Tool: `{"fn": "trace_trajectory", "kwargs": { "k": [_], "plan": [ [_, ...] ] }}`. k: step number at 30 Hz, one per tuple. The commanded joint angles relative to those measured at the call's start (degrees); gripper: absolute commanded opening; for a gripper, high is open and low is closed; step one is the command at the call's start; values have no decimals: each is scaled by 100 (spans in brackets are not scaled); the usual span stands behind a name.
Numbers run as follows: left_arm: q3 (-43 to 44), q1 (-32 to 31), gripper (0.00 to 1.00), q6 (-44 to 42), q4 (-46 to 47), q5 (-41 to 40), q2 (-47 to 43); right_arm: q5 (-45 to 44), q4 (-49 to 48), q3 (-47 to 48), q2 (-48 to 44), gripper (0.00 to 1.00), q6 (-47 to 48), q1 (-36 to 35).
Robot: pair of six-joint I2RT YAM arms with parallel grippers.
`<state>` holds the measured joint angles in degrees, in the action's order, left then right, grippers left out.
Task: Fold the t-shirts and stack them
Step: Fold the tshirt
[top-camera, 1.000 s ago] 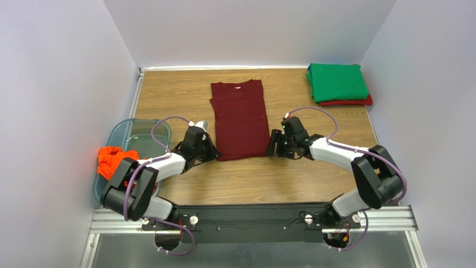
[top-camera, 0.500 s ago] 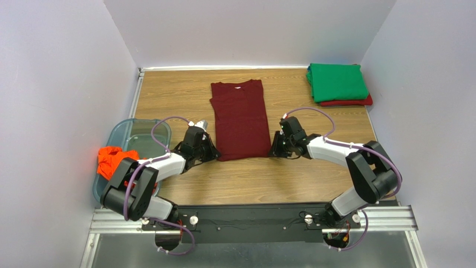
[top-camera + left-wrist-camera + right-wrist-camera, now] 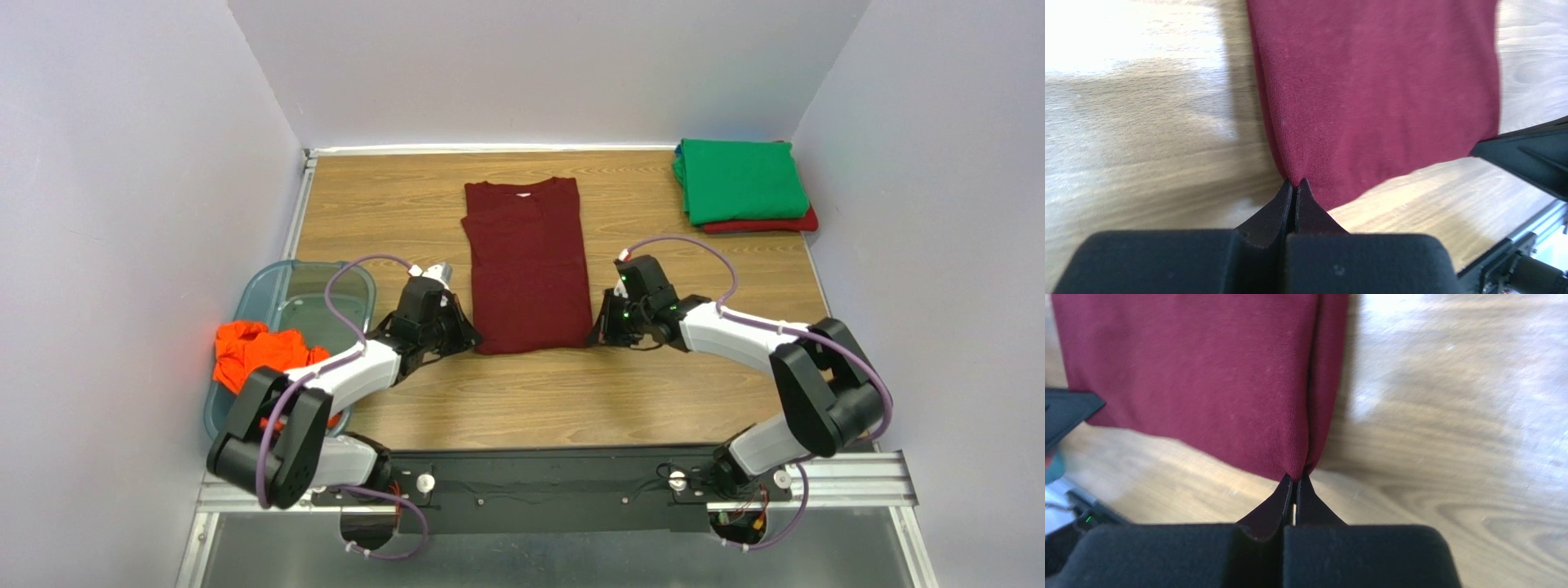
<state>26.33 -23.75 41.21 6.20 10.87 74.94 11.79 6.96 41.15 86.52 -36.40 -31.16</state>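
A dark maroon t-shirt (image 3: 528,263) lies flat on the wooden table, folded into a long strip with its white neck label at the far end. My left gripper (image 3: 469,341) is shut on the shirt's near left corner; the left wrist view shows that gripper (image 3: 1293,182) pinching the cloth (image 3: 1370,86). My right gripper (image 3: 599,336) is shut on the near right corner, and the right wrist view shows it (image 3: 1295,476) closed on the folded edge (image 3: 1204,373). A folded green t-shirt (image 3: 740,180) rests on a red one (image 3: 770,224) at the back right. An orange t-shirt (image 3: 252,349) lies crumpled in the tub.
A clear bluish plastic tub (image 3: 307,294) sits at the table's left edge beside the left arm. White walls close in the table on three sides. The black arm mount (image 3: 552,472) runs along the near edge.
My right gripper has shut on the maroon shirt's near right corner. The left gripper has stayed shut on the near left corner, its arm shifting slightly.
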Motion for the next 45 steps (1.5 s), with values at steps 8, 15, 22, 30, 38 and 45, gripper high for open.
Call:
{"fn": "trace_trajectory", "kwargs": {
  "k": [8,15,22,30,38,45],
  "plan": [
    [-84,-77,0,159,-1313,187,-1911,807,1376,24,-1215,1,168,-22],
    [337,-113,0,291,-2201,126,-3098,1808,2300,560,-1937,1,388,-31],
    [724,-130,0,414,-2650,-208,-3688,1914,2872,1132,-2245,1,388,-31],
    [1102,-130,0,423,-2606,-524,-3592,1327,3048,1616,-2210,1,450,-31],
    [1296,-130,0,405,-2325,-727,-3047,272,3022,1949,-1779,1,511,-22],
    [1480,-121,0,423,-2158,-999,-2546,-431,2890,2354,-1340,1,582,-13]
  ]
}}
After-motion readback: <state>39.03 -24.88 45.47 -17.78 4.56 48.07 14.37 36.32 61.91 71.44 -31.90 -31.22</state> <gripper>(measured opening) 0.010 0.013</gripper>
